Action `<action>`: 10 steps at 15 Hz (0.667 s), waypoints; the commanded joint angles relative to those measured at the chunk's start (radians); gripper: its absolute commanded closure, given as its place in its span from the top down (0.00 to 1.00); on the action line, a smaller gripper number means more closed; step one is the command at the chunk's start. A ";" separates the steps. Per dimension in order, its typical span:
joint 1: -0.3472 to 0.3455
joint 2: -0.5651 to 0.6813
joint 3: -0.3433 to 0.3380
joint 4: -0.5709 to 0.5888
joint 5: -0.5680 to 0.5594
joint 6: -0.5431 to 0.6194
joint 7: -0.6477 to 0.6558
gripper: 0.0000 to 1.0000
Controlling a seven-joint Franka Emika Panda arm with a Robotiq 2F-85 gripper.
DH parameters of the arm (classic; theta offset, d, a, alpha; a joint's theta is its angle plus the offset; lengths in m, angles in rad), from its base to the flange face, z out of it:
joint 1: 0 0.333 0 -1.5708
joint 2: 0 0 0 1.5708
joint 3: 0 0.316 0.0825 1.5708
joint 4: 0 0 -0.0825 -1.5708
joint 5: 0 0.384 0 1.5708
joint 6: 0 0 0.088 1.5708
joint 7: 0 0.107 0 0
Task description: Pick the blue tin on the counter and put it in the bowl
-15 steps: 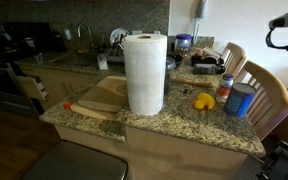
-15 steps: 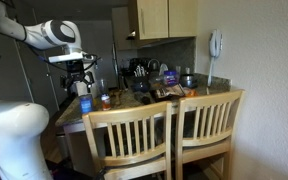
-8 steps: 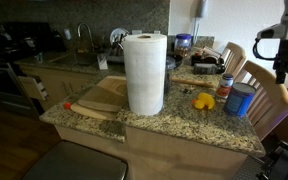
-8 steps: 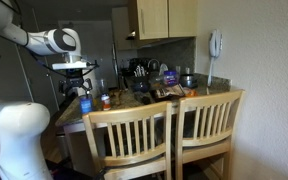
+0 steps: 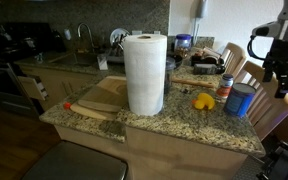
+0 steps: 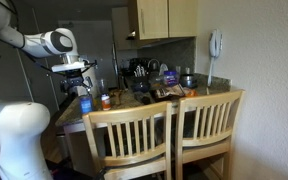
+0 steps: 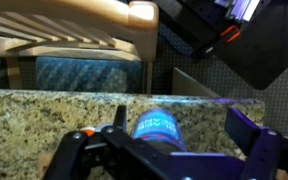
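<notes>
The blue tin stands near the counter's edge, next to a chair back; it also shows in an exterior view. My gripper hangs just above and beside it, jaws open and empty. In the wrist view the tin lies between the two fingers of my gripper, nearer the left finger and not touched. A smaller red-labelled jar with a white lid stands right beside the tin. I cannot make out the bowl with certainty.
A tall paper-towel roll stands mid-counter beside a wooden cutting board. A yellow object lies near the tin. Two wooden chairs stand against the counter edge. Clutter and a sink fill the back.
My arm has come down and in toward the blue tin; the gripper is now lower and closer to it. The tin and the other objects have not moved.
</notes>
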 commanded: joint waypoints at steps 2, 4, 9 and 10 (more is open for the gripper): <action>-0.004 -0.007 0.044 -0.009 0.000 0.105 0.049 1.00; -0.001 -0.008 0.068 -0.017 -0.009 0.157 0.080 1.00; -0.034 -0.018 0.085 -0.057 -0.032 0.305 0.164 1.00; -0.046 -0.013 0.089 -0.066 -0.039 0.357 0.198 1.00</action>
